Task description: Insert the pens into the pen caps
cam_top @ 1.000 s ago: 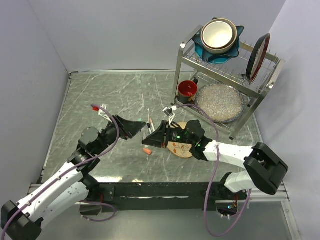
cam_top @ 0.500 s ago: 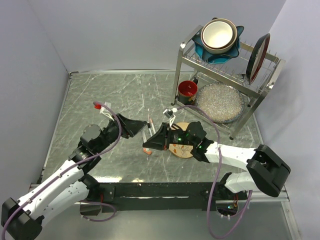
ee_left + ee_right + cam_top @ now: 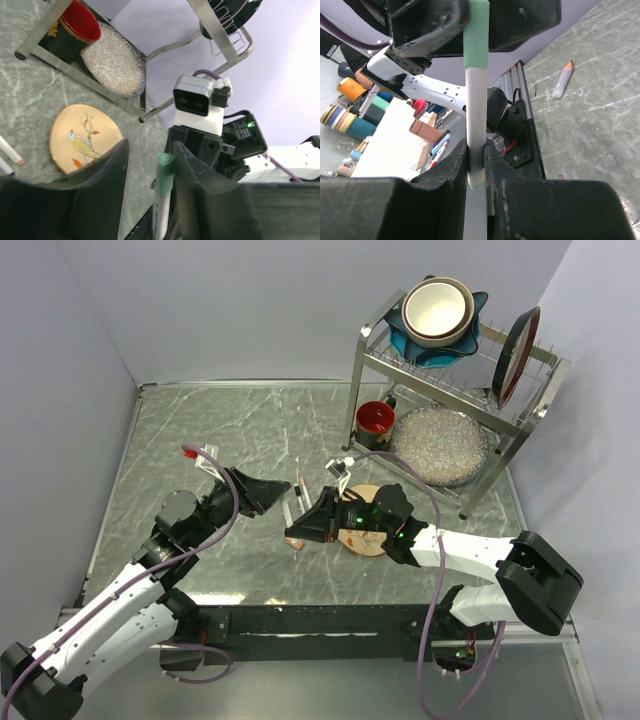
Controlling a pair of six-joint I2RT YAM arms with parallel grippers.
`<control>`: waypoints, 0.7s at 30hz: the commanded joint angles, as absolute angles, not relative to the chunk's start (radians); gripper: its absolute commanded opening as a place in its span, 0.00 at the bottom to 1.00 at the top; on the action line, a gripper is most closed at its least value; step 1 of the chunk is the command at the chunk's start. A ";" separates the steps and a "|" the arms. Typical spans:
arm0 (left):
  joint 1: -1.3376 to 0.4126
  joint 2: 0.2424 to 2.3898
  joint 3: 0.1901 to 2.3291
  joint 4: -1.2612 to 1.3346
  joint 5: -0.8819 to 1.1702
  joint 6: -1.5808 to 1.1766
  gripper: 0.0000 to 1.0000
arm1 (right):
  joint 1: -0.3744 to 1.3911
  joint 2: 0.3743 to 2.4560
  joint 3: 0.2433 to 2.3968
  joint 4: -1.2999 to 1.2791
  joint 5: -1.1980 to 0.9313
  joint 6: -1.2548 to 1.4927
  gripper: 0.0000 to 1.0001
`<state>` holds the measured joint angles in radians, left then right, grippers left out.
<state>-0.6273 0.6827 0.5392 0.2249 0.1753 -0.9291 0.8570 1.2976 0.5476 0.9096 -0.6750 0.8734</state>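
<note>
Mid-tabletop (image 3: 240, 430), my right gripper (image 3: 476, 150) clamps the pen (image 3: 475, 100); at its 12 o'clock end my left gripper (image 3: 150, 150) straddles, unclosed. Handover, likely; next, close squarely.

The stone-look table (image 3: 250, 430) is grey-green with pale white veins, and the round wooden coaster (image 3: 85, 142) is tan, painted with a yellow bird on a thin brown twig with orange leaves. The slim plastic pen (image 3: 476, 100) is white with a mint-green end, the loose marker pen (image 3: 562, 80) is grey-white with an orange tip, and the left tool (image 3: 150, 145) and right tool (image 3: 476, 150) are matte black. The ceramic cup (image 3: 75, 27) is red inside and dark outside, the pebbled glass plate (image 3: 112, 62) is frosty white, and the metal dish rack (image 3: 370, 370) is silver.
</note>
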 commanded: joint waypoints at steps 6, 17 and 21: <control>-0.629 0.673 0.542 0.288 0.259 -0.951 0.01 | 0.868 1.249 0.606 0.898 -0.618 0.809 0.00; -0.634 0.615 0.403 0.376 0.371 -1.002 0.01 | 0.764 1.230 0.722 0.945 -0.604 0.887 0.00; -0.637 0.574 0.408 0.292 0.387 -0.963 0.01 | 0.755 1.244 0.785 0.916 -0.604 0.856 0.00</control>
